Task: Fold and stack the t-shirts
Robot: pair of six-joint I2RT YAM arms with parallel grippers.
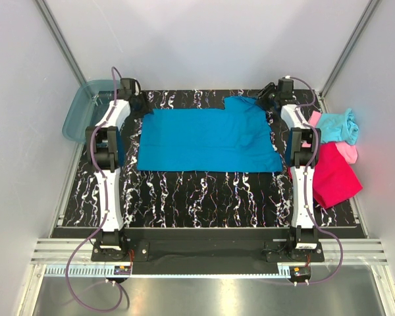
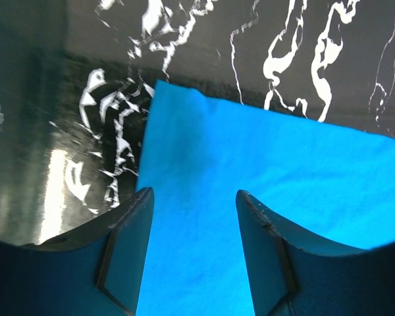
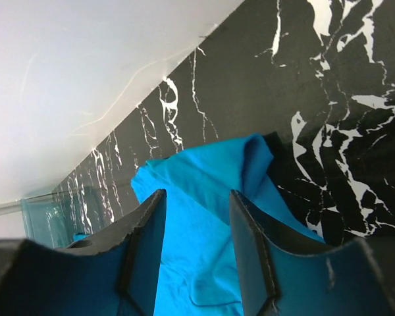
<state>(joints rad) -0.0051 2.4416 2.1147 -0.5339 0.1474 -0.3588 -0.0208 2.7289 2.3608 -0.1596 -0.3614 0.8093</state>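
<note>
The medium blue t-shirt (image 1: 207, 140) lies spread flat across the middle of the black marbled table. My left gripper (image 1: 139, 104) is open over its far left corner; in the left wrist view (image 2: 194, 197) blue cloth (image 2: 263, 171) fills the gap between the jaws, which hold nothing. My right gripper (image 1: 266, 99) is open over the rumpled far right corner; in the right wrist view (image 3: 197, 197) the folded-up cloth (image 3: 204, 168) shows between the jaws. The magenta-red tee (image 1: 336, 176), light pink tee (image 1: 347, 153) and light aqua tee (image 1: 337, 126) lie heaped at the right edge.
A translucent teal plastic bin (image 1: 82, 108) stands off the table's far left corner. White walls close in the back and both sides. Bare marbled table (image 1: 204, 194) shows in front of the blue shirt. The bin's edge also shows in the right wrist view (image 3: 43, 217).
</note>
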